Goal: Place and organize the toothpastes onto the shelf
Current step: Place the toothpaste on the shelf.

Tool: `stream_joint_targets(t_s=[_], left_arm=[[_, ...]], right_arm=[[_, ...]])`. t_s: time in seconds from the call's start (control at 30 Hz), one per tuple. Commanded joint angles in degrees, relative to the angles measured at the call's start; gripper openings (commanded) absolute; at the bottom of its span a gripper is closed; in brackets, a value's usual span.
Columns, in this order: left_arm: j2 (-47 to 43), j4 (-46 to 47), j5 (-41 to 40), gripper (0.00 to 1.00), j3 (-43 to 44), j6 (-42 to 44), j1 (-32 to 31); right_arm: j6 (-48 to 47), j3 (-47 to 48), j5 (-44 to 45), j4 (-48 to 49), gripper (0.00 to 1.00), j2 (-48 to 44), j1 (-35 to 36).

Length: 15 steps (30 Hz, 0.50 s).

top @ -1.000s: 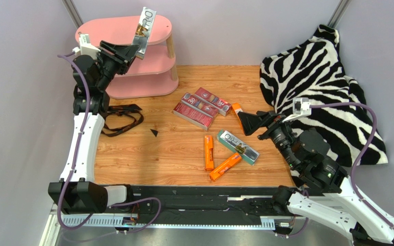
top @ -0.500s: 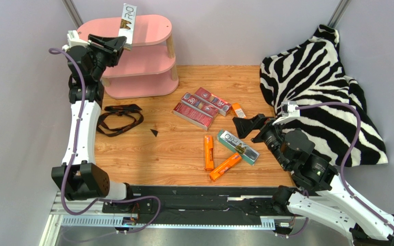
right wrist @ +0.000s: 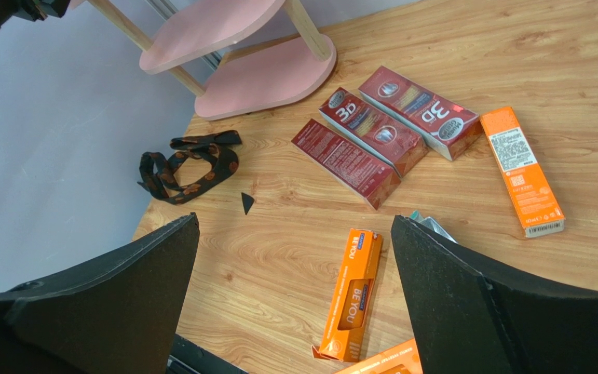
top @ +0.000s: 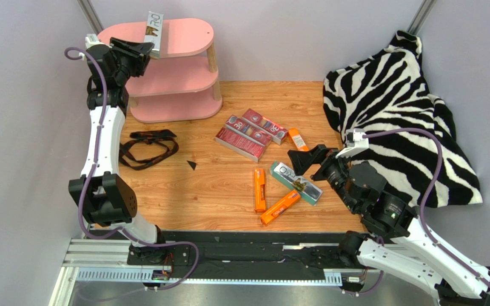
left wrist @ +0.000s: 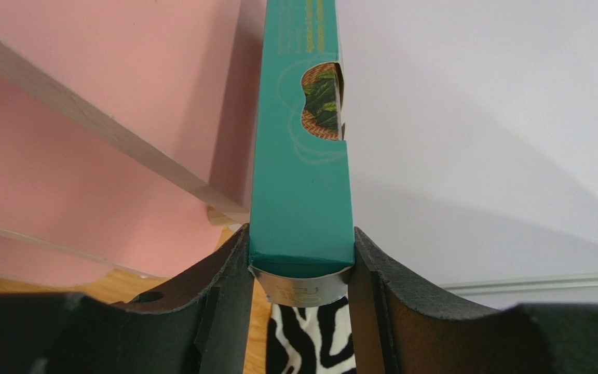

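My left gripper (top: 144,48) is shut on one end of a silver-grey toothpaste carton (top: 153,27), which shows its teal side (left wrist: 300,148) in the left wrist view. It holds the carton over the left part of the pink shelf's top board (top: 187,35); I cannot tell whether they touch. On the table lie three dark red cartons (top: 249,132), three orange ones (top: 260,189) (top: 280,207) (top: 297,138) and a second silver-grey carton (top: 297,183). My right gripper (top: 306,159) hangs open well above that silver carton's far end, nothing between its fingers (right wrist: 450,296).
A black strap (top: 148,146) lies on the wood in front of the shelf, with a small black triangle (top: 191,165) near it. A zebra-print cloth (top: 394,108) is heaped at the right. Grey walls close in on the left, back and right.
My left arm has swung the silver carton left and back over the shelf's top board. My right gripper has drifted left and lower toward the cartons, still open.
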Motion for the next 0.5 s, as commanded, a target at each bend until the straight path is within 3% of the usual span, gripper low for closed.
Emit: stream_joint_targets(t_s=[0.0, 0.37, 0.47], left_arm=[[2.17, 0.38, 0.00, 0.26, 6.90, 2.13, 1.01], [11.58, -5.87, 1.75, 0.31, 18.43, 5.30, 1.53], [13.60, -8.41, 2.46, 0.37, 20.98, 5.74, 1.62]], right_arm=[[1.56, -1.55, -0.65, 0.53, 1.00, -0.37, 0.16], [3.41, -2.43, -1.71, 0.09, 1.00, 0.42, 0.16], [3.59, -2.43, -1.71, -0.35, 1.00, 0.33, 0.16]])
